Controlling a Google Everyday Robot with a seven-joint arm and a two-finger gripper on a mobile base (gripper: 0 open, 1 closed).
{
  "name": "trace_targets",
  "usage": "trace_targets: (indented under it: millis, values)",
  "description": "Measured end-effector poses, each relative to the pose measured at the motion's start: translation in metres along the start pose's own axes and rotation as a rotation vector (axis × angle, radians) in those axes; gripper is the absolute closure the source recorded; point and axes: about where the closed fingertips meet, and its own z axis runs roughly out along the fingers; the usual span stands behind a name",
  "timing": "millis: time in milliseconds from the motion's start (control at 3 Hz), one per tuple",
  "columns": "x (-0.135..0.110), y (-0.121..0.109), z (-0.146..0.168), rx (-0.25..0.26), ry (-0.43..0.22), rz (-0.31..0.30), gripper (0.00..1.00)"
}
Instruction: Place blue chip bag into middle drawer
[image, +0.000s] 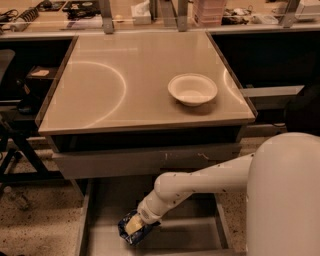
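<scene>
The white arm reaches down from the right into the open middle drawer (186, 239), its end effector (137, 224) low over the left part of the drawer floor with the blue chip bag (129, 232) at its tip. Above, a white bowl (192, 89) sits right of centre on the tabletop (115, 80).

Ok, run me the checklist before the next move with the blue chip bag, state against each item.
1. Middle drawer pulled open: ok.
2. Blue chip bag over the drawer floor, between its side walls: ok.
3. Gripper at the bag, low in the drawer: ok.
4. Bag resting on the floor rather than hanging: cannot tell.
5. White bowl on the tabletop, away from the arm: ok.
</scene>
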Motion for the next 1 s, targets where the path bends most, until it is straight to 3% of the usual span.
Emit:
trace_targets:
  millis: [333, 1000]
  values:
    - [0.0010, -0.0015, 0.0005, -0.005, -0.005, 0.006, 0.86]
    - [0.0010, -0.0015, 0.0006, -0.005, -0.005, 0.006, 0.40]
